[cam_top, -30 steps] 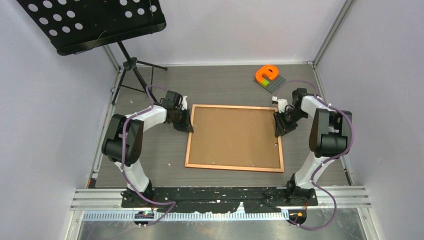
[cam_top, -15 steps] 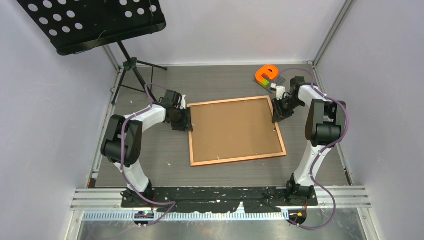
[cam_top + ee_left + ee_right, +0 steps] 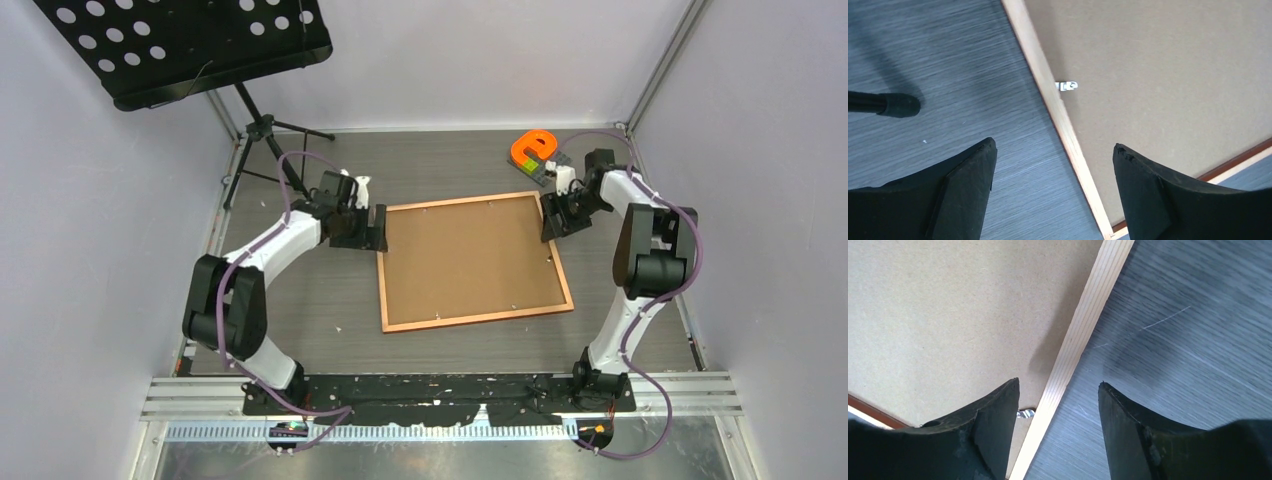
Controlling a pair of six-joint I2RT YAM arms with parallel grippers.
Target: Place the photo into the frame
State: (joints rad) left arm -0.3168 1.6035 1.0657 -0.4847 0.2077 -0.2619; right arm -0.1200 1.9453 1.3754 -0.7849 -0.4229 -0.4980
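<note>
Claws are both spread wide and hold nothing. The left gripper [image 3: 1054, 145] hangs over the left edge of the frame [image 3: 470, 319]; the right gripper [image 3: 1058, 384] hangs over its right edge. The right one is nearer. The frame lies back-up on the table [image 3: 330, 290], its long side running from arm to arm, a bit turned. It holds the backing board [image 3: 470, 255]. The photo does not show.

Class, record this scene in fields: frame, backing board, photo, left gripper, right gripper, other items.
frame: flat on the table, back up, skewed
backing board: fills the frame
photo: not visible
left gripper: open, over frame's left edge, far end
right gripper: open, over frame's right edge, far end
other items: music stand far left; orange object far right
</note>
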